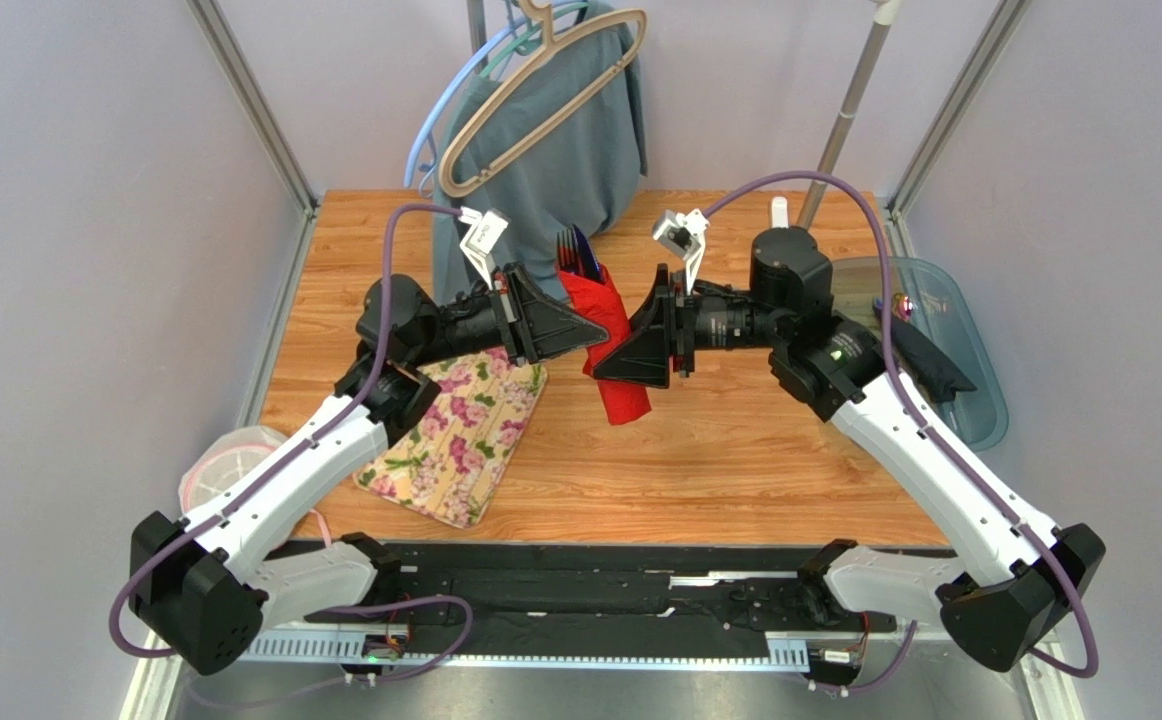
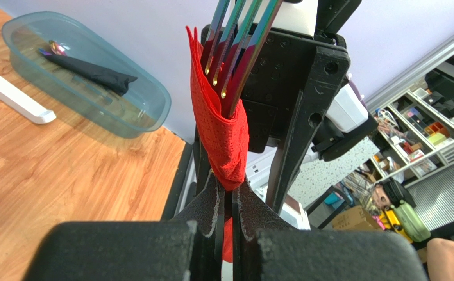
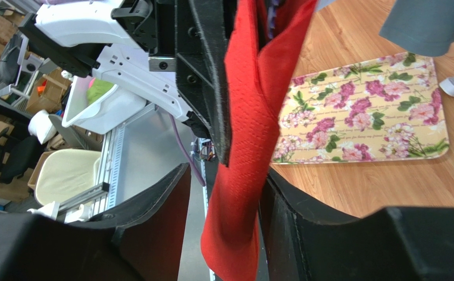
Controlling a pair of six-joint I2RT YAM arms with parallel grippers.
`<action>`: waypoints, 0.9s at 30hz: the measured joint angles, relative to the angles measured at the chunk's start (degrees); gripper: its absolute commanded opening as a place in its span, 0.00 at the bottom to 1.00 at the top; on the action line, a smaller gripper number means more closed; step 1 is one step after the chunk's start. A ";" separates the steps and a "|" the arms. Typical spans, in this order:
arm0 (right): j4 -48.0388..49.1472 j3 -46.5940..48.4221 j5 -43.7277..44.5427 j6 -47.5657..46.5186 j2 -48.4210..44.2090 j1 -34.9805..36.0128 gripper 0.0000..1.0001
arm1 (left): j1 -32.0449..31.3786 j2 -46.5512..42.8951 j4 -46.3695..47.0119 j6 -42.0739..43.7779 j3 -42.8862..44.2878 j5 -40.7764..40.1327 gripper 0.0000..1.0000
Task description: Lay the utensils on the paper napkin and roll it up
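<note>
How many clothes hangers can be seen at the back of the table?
2. A beige hanger lies on the front of the grey-green garment. A light blue hanger shows past that garment's left edge. More may be hidden behind the garment.

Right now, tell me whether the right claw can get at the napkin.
Probably yes. The napkin hangs between the right claw's open fingers, held up by the left claw, which is shut on it, with the utensils inside. Nothing stands between them.
</note>
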 measured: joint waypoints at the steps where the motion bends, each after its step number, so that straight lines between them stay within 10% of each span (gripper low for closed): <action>1: -0.35 0.00 0.02 0.00 0.00 -0.44 0.49 | 0.07 0.04 -0.22 -0.02 0.00 0.00 0.00; 27: 5.79 -3.89 -0.94 12.22 -1.05 -2.58 0.36 | 0.20 1.40 -0.15 -0.68 0.26 -0.87 0.00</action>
